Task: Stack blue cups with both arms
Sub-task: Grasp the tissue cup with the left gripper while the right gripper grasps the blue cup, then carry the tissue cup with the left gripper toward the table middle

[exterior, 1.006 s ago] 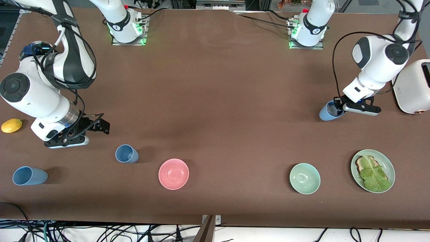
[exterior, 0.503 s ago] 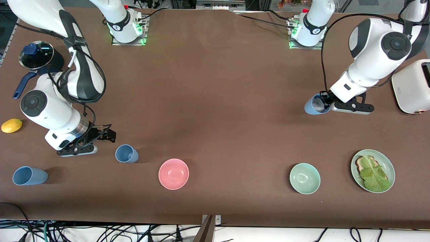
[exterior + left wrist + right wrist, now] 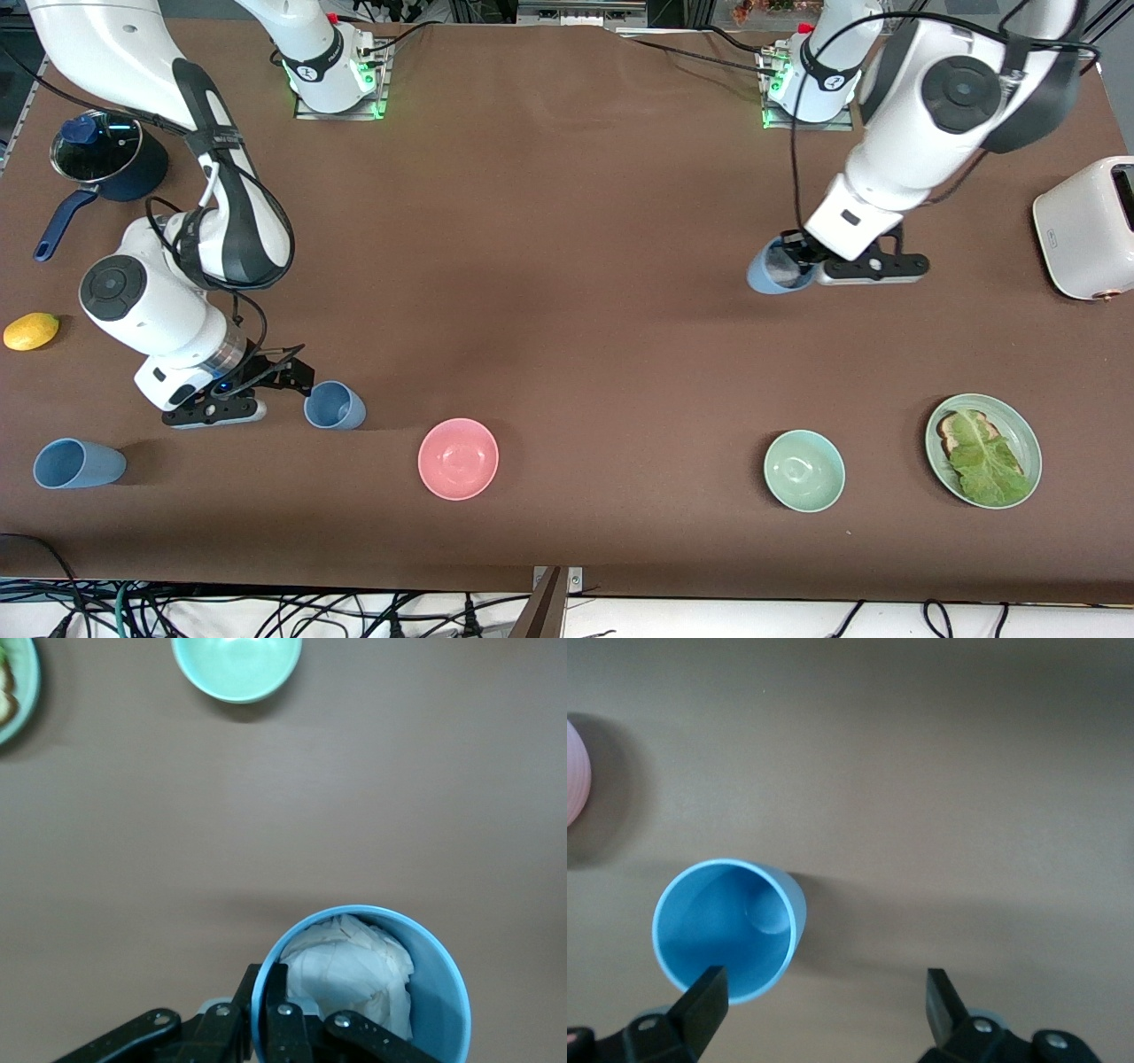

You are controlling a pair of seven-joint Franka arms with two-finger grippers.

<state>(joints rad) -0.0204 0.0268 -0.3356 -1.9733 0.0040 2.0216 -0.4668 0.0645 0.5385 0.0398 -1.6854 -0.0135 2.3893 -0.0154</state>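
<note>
The pink bowl (image 3: 458,458) sat near the camera-side edge of the brown table (image 3: 567,266), and everything else could be placed from it.

Just beside the bowl, toward the right arm's end of the table and a little farther from the camera, stood an upright blue cup (image 3: 334,405), empty inside in the right wrist view (image 3: 729,930). The right gripper (image 3: 288,376) was still well above the table beside that cup, its jaws spread wide, with one black finger (image 3: 700,999) near the cup's rim and the other well clear of it. The cup was not between the fingers.

Farther along from the bowl toward the same end stood a second blue cup (image 3: 78,463), upright. A lemon (image 3: 31,330) and a dark saucepan with a glass lid (image 3: 104,158) sat farther from the camera than that cup.

Toward the left arm's end, well apart from the pink bowl, the left gripper (image 3: 802,257) hung over bare table with its jaws clamped on the rim of a third blue cup (image 3: 772,271). The left wrist view showed crumpled white paper (image 3: 350,970) inside this cup (image 3: 438,983).

A pale green bowl (image 3: 803,470) sat level with the pink one, then a green plate (image 3: 1028,439) carrying toast and lettuce (image 3: 982,458), and a white toaster (image 3: 1085,226) at the table's end.
</note>
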